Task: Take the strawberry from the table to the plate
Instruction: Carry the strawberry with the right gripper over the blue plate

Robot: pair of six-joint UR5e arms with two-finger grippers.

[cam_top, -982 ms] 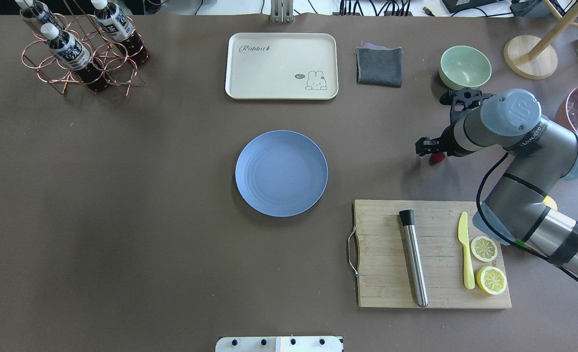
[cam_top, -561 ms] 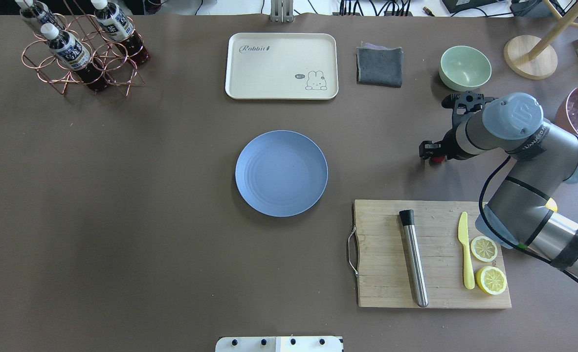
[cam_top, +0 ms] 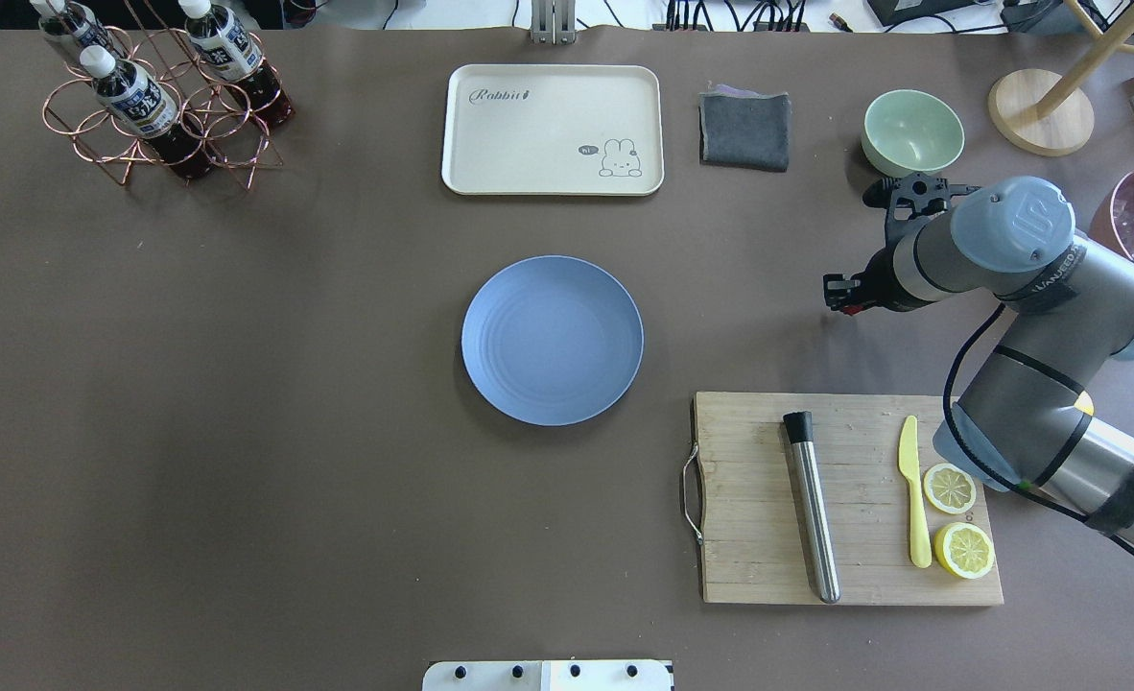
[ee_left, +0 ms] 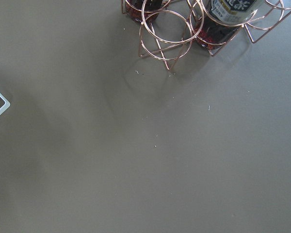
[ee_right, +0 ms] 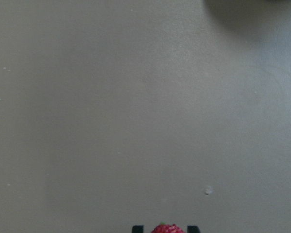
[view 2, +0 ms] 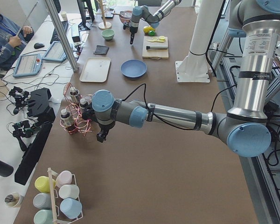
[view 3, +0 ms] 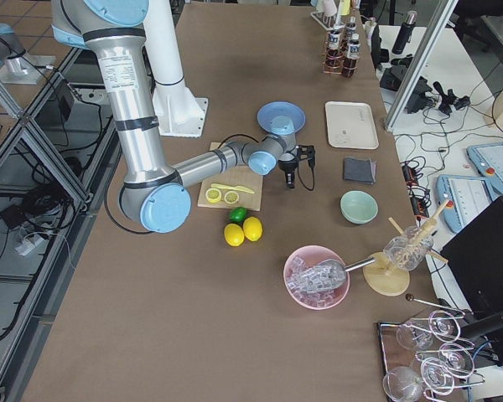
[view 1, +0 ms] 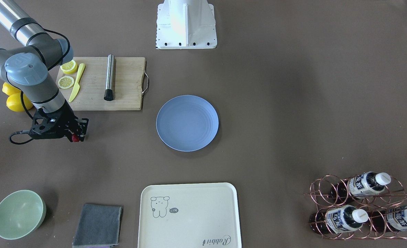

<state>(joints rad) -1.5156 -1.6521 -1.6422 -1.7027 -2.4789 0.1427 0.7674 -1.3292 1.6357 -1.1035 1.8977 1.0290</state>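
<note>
The strawberry (ee_right: 166, 228), small and dark red, sits between the two black fingertips of my right gripper (ee_right: 166, 228), which is shut on it. From the front, the strawberry (view 1: 74, 138) shows as a red dot at the tip of the right gripper (view 1: 77, 135), left of the plate. Overhead, the right gripper (cam_top: 843, 299) is well to the right of the light-blue plate (cam_top: 552, 340), above bare table (cam_top: 241, 432). The left gripper (view 2: 100, 136) shows only in the left side view, by the bottle rack; I cannot tell its state.
A wooden cutting board (cam_top: 749, 537) with a steel muddler (cam_top: 812, 509), a yellow knife (cam_top: 912, 489) and lemon halves (cam_top: 951, 488) lies near the right arm. A green bowl (cam_top: 912, 131), grey cloth (cam_top: 744, 130), cream tray (cam_top: 553, 130) and bottle rack (cam_top: 164, 96) line the far side.
The right wrist has shifted slightly to the right and toward the far side. Less of the strawberry shows under the fingers from overhead than a second ago.
</note>
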